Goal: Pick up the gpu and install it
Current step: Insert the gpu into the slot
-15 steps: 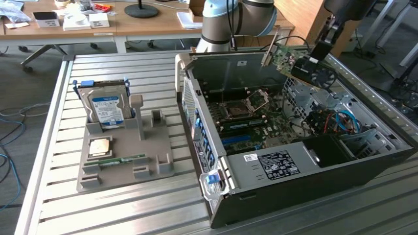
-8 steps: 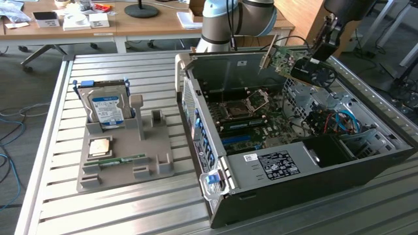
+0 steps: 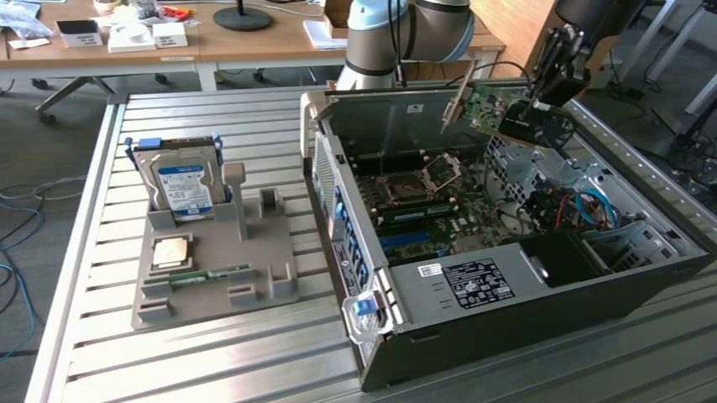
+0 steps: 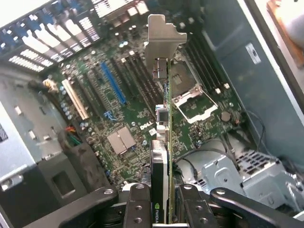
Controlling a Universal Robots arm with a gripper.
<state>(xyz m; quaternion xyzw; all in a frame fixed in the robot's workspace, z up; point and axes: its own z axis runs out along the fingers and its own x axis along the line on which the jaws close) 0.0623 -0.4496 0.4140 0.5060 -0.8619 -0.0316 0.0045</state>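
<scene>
grip: black gripper [image 4: 164,204] clamped on thin dark gpu [image 4: 160,166], NVIDIA mark
below: green Dell motherboard [image 4: 118,104]
surface: slatted metal table [image 3: 224,353], wooden desks [image 3: 258,42] behind

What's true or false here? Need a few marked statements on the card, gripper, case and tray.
1. The gripper is shut on the graphics card. True.
2. The graphics card is seated in the motherboard. False: it hangs in the air above the open computer case.
3. The hard drive stands upright in the grey tray. True.
4. The hard drive sits inside the computer case. False: it is in the tray, outside the case, on the exterior view's left.
5. The long blue slot on the motherboard is empty. True.
</scene>
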